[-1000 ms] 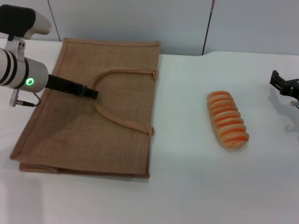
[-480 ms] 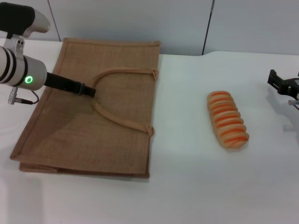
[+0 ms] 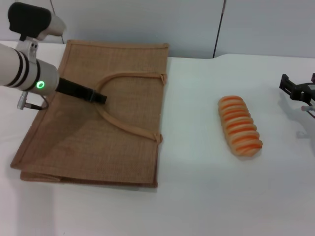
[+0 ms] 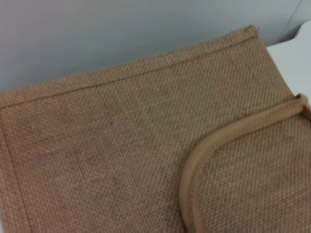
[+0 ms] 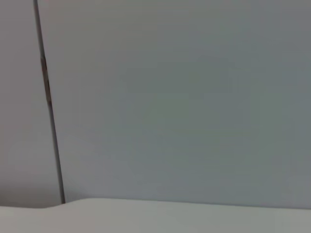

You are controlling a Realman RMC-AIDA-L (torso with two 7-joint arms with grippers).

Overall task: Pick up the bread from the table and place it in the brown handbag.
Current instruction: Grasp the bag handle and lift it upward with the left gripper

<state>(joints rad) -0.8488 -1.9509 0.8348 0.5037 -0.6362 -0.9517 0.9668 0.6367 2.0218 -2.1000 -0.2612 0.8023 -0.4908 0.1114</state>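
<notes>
Head view: left gripper (image 3: 98, 97) over the flat tan-brown burlap handbag (image 3: 123, 157), by its arched strap handle (image 3: 123, 127); grip state unclear. Right gripper (image 3: 290, 88) at far right, unclear too. Left wrist view shows bag weave and handle, with wall and table beyond. Oblong tan orange-striped bread (image 3: 239, 126) lies right of the bag on white table (image 3: 197, 196).

The bread (image 3: 240, 126) is coloured tan and crossed by orange ridged stripes. The brown handbag (image 3: 123, 147) is woven in tan-brown burlap, with lighter tan handles (image 3: 125, 126). The table (image 3: 221, 196) is plain white. A green light (image 3: 40, 84) is shown on the white, black-banded left arm (image 3: 19, 73).
</notes>
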